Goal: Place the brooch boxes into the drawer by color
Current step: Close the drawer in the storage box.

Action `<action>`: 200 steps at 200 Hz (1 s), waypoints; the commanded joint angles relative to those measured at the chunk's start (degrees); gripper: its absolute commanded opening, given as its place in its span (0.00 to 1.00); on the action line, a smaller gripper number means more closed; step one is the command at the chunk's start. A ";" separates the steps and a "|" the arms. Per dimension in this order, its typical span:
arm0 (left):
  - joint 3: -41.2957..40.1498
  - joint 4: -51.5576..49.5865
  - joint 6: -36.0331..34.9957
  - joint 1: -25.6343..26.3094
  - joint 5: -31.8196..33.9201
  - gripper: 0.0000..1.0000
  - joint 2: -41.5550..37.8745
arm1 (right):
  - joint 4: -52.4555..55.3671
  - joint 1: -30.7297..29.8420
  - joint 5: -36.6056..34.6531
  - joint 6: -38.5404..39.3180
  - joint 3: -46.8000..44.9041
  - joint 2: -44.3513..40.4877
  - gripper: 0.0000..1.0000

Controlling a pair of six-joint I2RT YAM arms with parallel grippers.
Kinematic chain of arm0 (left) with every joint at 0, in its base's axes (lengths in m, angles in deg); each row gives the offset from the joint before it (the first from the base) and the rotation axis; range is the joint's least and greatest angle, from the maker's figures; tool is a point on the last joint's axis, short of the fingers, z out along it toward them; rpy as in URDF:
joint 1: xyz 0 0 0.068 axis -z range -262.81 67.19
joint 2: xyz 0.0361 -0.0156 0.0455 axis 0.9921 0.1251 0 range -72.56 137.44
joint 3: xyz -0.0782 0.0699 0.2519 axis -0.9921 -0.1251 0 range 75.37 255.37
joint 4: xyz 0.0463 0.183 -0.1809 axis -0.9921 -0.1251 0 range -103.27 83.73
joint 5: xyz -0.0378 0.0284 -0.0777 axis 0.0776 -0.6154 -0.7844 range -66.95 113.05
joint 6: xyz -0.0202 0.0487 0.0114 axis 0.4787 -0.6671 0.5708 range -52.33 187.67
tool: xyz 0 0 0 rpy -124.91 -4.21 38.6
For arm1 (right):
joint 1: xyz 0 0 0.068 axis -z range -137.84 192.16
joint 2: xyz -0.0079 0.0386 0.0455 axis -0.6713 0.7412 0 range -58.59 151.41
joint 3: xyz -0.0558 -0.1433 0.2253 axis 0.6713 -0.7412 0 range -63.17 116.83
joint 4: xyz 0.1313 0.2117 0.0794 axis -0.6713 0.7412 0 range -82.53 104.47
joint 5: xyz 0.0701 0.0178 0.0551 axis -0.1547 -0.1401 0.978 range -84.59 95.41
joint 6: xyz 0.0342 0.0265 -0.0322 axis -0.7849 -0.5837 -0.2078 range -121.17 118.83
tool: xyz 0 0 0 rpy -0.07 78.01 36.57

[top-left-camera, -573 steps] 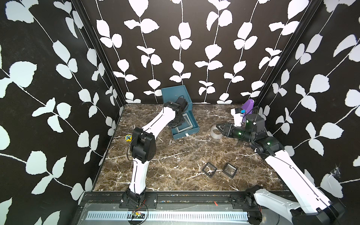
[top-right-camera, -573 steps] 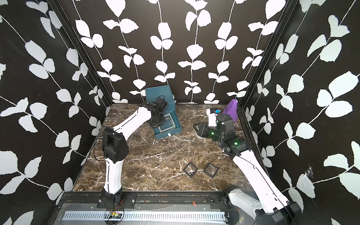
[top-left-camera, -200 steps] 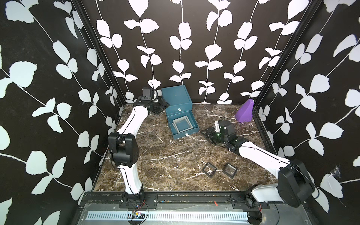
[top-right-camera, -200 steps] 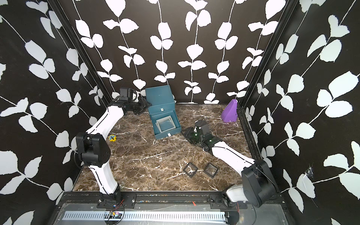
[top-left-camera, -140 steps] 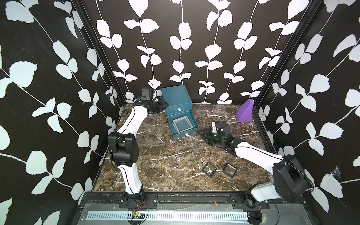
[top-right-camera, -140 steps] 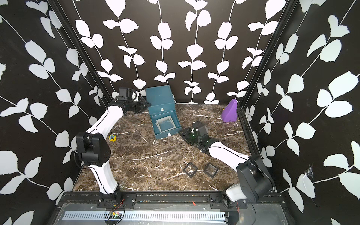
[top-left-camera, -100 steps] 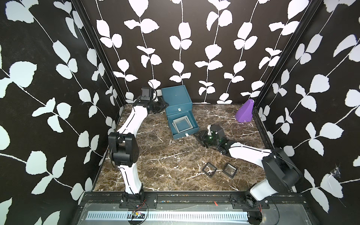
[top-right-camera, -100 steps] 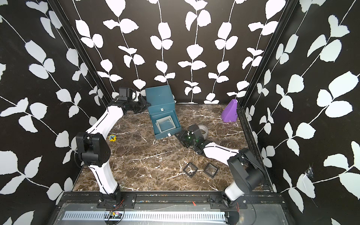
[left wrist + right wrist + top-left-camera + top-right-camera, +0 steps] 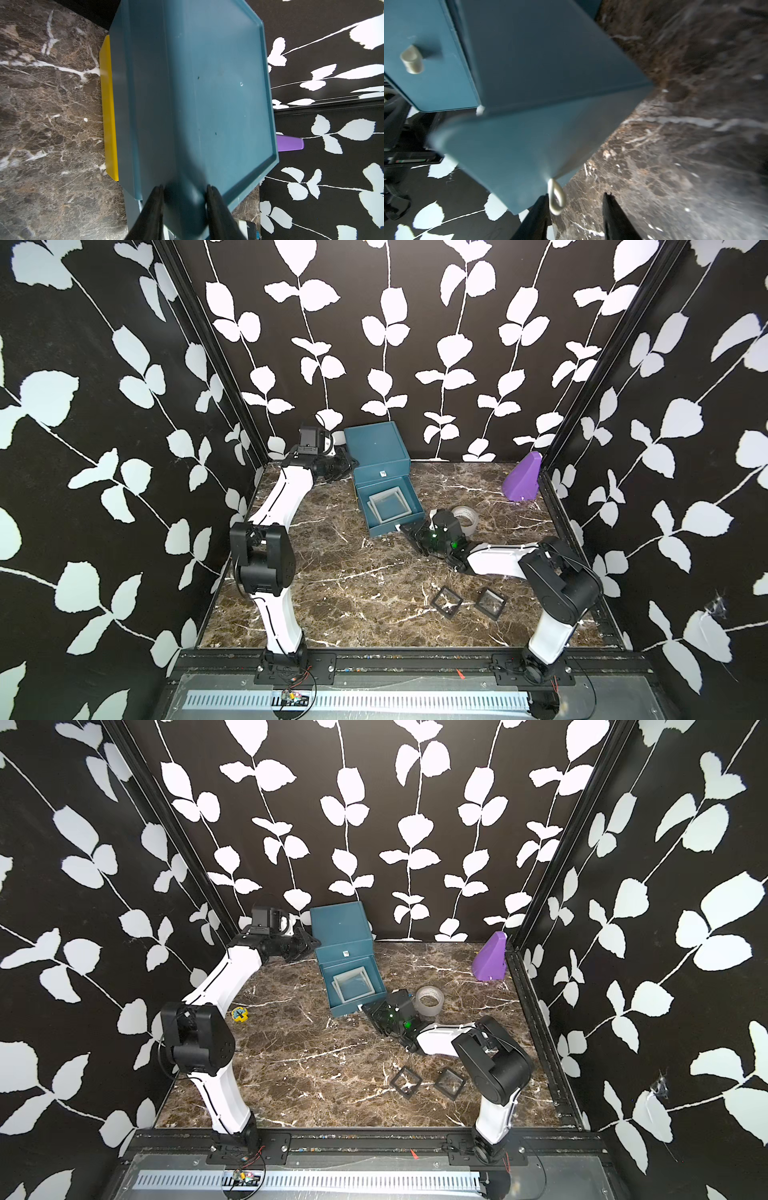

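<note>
The bench (image 9: 332,572) looked like polished brown marble veined in white, with a soft sheen. The drawer chest (image 9: 374,443) was smooth, matt teal plastic by the look of it, its pulls small cream-white loops. The grey brooch boxes (image 9: 388,504) had clear, glassy centres; the black brooch boxes (image 9: 448,602) looked matt. The tape roll (image 9: 465,516) was clear and shiny, the purple wedge (image 9: 521,479) smooth matt plastic.

No word, number, brand or sign is showing clearly enough to read in any view. A narrow strip (image 9: 413,160) with coloured marks is appearing only as blur in the right wrist view. A small yellow object (image 9: 240,1014) near the left edge of the surface (image 9: 316,1065) is showing blue marks too small to read.
</note>
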 commanded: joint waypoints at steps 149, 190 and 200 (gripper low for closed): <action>-0.36 -3.10 -2.17 -0.11 -0.90 0.26 1.30 | -6.25 -0.80 -3.08 -0.76 5.14 0.16 0.00; -0.59 -3.00 -2.06 -0.15 -1.38 0.24 1.36 | -2.11 -0.72 -3.69 0.20 10.09 0.66 0.00; -0.86 -3.00 -2.03 -0.12 -1.47 0.24 1.32 | -1.51 -0.64 -3.62 0.29 11.32 1.47 0.00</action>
